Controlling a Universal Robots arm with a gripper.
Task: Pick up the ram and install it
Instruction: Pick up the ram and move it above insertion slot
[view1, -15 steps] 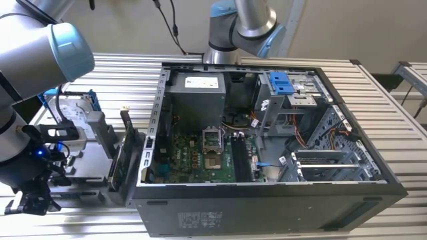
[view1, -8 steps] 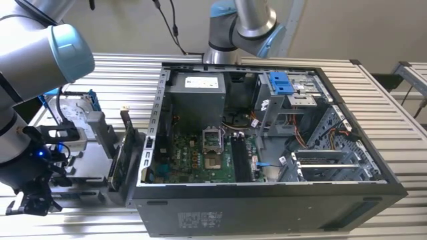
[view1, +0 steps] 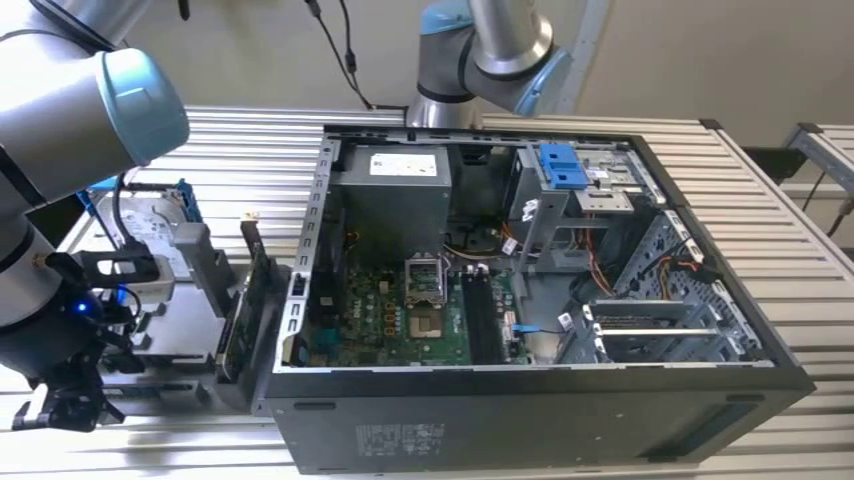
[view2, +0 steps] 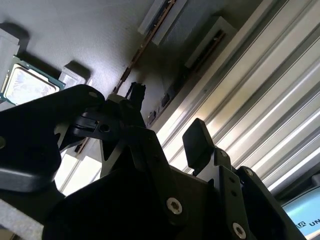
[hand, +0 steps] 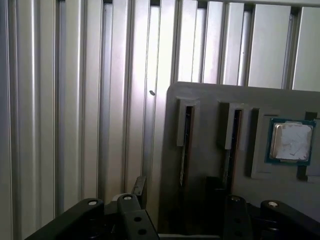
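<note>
In both wrist views two ram sticks stand on edge in slots of a grey tray (hand: 210, 100). One ram stick (hand: 185, 145) is nearest the tray's edge, also seen as a thin dark strip (view2: 150, 37). A second stick (hand: 232, 142) sits in the neighbouring slot (view2: 212, 42). My gripper (hand: 177, 189) is open, its fingertips (view2: 197, 140) apart on either side of the line of the nearest stick, with nothing held. In the exterior view the gripper (view1: 60, 405) hangs low at the left, over the tray's near end.
An open computer case (view1: 534, 290) lies at the centre, with the green motherboard (view1: 400, 315) and its dark memory slots (view1: 481, 315). A processor chip (hand: 292, 141) rests in the tray. A hard drive (view1: 147, 235) and a card (view1: 247, 310) stand left of the case. Ribbed metal table (hand: 75, 100) lies below.
</note>
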